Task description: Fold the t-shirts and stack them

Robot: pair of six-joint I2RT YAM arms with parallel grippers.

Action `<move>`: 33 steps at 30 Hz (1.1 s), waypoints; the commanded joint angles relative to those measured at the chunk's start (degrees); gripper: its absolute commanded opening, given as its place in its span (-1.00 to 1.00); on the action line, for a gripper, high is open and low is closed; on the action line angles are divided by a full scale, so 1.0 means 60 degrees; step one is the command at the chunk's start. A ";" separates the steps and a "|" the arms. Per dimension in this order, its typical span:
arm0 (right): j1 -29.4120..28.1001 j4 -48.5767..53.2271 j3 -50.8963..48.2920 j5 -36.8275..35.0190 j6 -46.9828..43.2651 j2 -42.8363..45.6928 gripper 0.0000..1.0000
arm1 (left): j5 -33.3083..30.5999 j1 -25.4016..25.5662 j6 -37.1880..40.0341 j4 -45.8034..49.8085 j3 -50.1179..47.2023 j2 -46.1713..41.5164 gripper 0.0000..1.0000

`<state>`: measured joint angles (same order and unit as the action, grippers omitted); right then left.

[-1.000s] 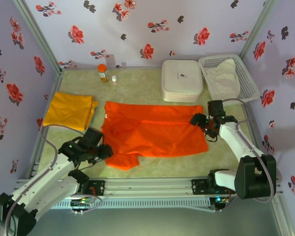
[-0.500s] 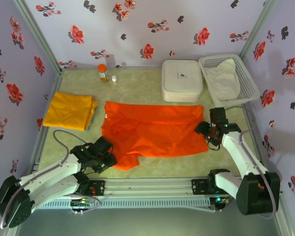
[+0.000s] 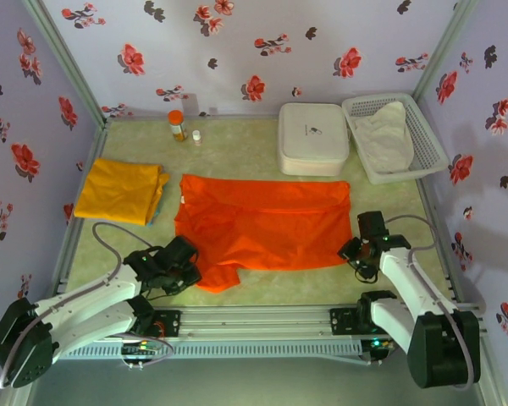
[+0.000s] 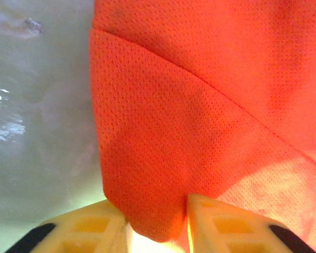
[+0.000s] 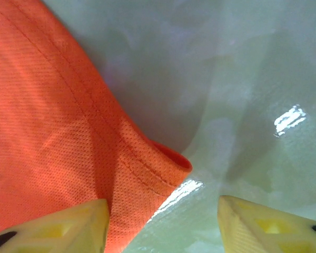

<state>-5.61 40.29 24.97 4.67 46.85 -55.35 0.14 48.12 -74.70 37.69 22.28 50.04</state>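
Logged orange-red tee (image 3: 262,224) spread flat on table (image 3: 237,139), L gripper (image 4: 157,211) closing on near sleeve fold, R gripper (image 5: 163,203) fingers apart astride hem corner; judged R needed deeper bite under hem before lifting both ends evenly.

Bright, even light is cast, with soft shadows. White glare is seen on the glossy pale-green table (image 5: 242,79); the weave of the orange-red mesh t-shirt (image 4: 200,105) is rendered sharply.
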 commanded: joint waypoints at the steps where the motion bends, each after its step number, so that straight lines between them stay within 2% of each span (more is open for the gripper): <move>1: 0.0041 -0.0780 -0.0001 0.0070 0.0245 -0.0351 0.01 | -0.0451 0.0066 -0.0091 0.0143 0.0024 -0.0068 -0.47; 3: 0.0041 -0.1130 0.0024 0.0166 0.0166 -0.0521 -0.14 | -0.0525 0.0070 -0.0028 0.0232 0.0090 -0.0079 -0.51; 8: 0.0041 -0.1210 0.0297 0.0371 -0.0113 -0.1071 -0.75 | -0.0824 0.0066 0.0161 0.0533 0.0388 -0.0081 -0.57; 16: 0.0048 -0.0059 0.0980 0.0670 -0.0264 -0.0621 -1.00 | -0.1210 0.0036 0.0466 0.0867 0.0867 0.0088 -0.66; 22: 0.0055 -0.0099 0.2445 0.1237 -0.0442 -0.1741 -1.00 | -0.1217 0.0031 0.0742 0.0807 0.1076 0.0414 -0.67; 24: 0.0055 -0.0204 0.2913 0.1358 -0.0664 -0.2359 -0.93 | -0.1236 0.0022 0.0774 0.0793 0.1077 0.0420 -0.67; 26: 0.0085 -0.0235 0.3394 0.1487 -0.0897 -0.2964 -0.78 | -0.1254 0.0030 0.0789 0.0787 0.1076 0.0383 -0.67; 30: 0.0186 -0.1044 0.3817 0.1863 -0.1133 -0.3961 -0.24 | -0.1298 0.0009 0.0775 0.0747 0.0997 0.0309 -0.68; 33: 0.0260 -0.1397 0.4083 0.2315 -0.1376 -0.4644 -0.07 | -0.1327 0.0009 0.0775 0.0698 0.0948 0.0302 -0.68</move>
<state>-4.62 34.37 47.33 15.14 40.93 -80.55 -5.67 48.12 -71.22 40.95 27.40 52.31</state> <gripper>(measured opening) 0.454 0.162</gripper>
